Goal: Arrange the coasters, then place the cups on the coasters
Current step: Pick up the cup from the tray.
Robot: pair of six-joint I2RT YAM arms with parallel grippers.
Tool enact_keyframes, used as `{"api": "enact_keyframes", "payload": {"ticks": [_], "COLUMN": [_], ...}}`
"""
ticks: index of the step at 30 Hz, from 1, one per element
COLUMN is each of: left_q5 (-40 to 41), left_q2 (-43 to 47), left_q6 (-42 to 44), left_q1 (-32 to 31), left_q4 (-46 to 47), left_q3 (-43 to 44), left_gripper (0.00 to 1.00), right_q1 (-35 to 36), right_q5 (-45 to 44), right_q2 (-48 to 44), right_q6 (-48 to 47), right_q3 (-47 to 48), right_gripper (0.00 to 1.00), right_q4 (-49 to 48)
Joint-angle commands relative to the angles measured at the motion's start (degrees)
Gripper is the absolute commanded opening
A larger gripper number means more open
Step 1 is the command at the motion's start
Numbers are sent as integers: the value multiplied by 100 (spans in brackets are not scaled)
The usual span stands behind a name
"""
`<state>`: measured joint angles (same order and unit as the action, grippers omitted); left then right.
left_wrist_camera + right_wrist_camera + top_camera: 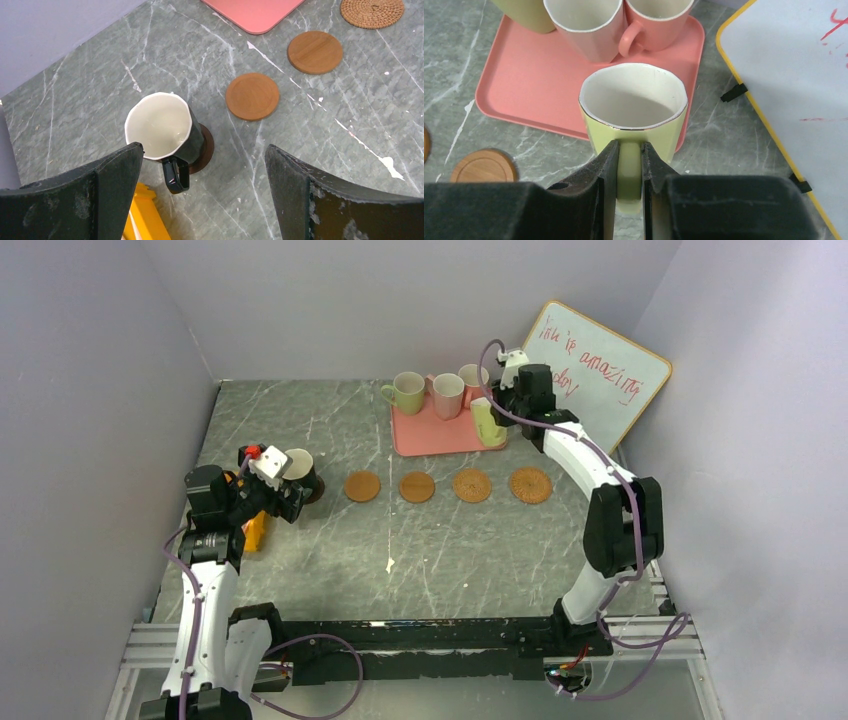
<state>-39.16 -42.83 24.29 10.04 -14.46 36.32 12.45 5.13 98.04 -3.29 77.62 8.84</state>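
Note:
Four orange-tan coasters (363,486) (417,486) (471,485) (530,485) lie in a row across the middle of the table. Left of them the dark cup (300,465) (160,125) stands on the dark brown coaster (206,145). My left gripper (204,150) (288,500) hovers open just beside it, holding nothing. A pale green cup (633,105) (487,422) is at the pink tray's (524,85) near right corner, and my right gripper (629,150) is shut on its handle. Another green cup (407,392) and two pink cups (447,395) (472,382) stand on the tray.
A whiteboard (600,375) with red writing leans on the right wall behind the right arm. A yellow block (256,530) (145,220) lies beside the left arm near the left wall. Pale walls close in the table on three sides.

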Motion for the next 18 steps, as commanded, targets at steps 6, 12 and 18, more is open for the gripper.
{"api": "enact_keyframes", "payload": {"ticks": [6, 12, 18], "left_q5": [-63, -119, -101], "left_q2": [30, 19, 121], "left_q6": [3, 28, 23], "left_q1": [33, 33, 33], "left_q4": [162, 118, 111], "left_q3": [-37, -15, -19], "left_gripper": [96, 96, 96], "right_q1": [28, 29, 15], "right_q5": [251, 454, 1408], "right_q2": [-555, -1711, -2896], "right_q6": [3, -397, -842], "right_q3": [-260, -823, -2008], "right_gripper": [0, 0, 0], "right_q4": [-609, -506, -654]}}
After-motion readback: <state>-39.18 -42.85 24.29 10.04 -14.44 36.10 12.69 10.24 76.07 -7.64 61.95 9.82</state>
